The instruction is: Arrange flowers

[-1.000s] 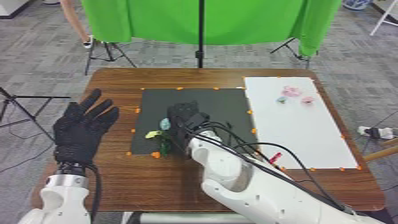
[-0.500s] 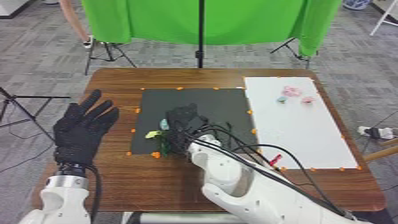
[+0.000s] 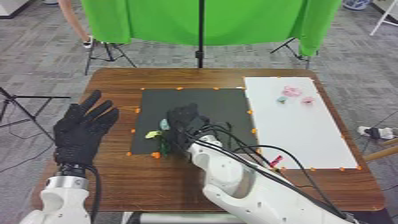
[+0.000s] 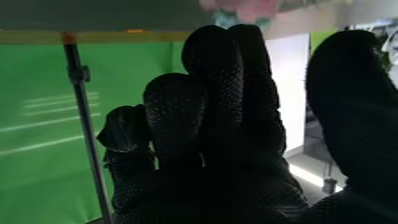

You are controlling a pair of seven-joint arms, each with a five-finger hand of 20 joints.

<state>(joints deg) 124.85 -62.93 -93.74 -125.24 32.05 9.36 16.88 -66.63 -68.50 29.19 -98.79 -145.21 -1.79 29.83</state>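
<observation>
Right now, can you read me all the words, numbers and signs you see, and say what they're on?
There are none I can read: no words, numbers or signs on the pink flower, black mat or white mat.
Any print on the right arm is too small to read.

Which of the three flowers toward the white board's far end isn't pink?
The small blue-green flower, nearest the black mat; the larger pink flower lies beyond it, the smaller pink flower to its right.
</observation>
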